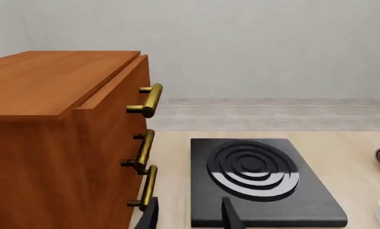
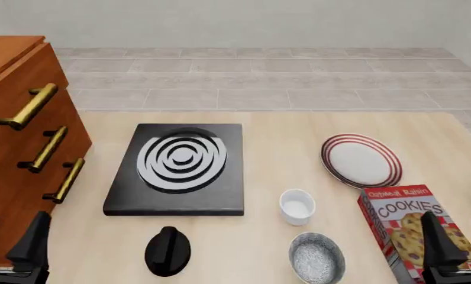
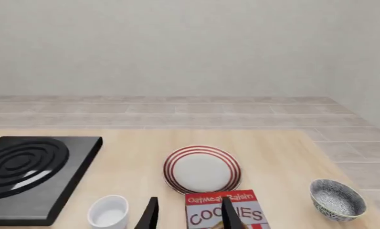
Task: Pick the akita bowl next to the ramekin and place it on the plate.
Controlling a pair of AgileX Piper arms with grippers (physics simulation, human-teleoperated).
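Both grippers empty, fingers wide, parked low; akita bowl (image 2: 317, 257) sits at ramekin's (image 2: 297, 206) 5 o'clock, plate (image 2: 362, 160) free.

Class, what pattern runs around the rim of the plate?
Dark-red concentric rings on the white plate, clearest in the front view.

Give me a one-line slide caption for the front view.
Akita bowl sits beside the ramekin, the plate empty beyond, both arms' jaws open and holding nothing.
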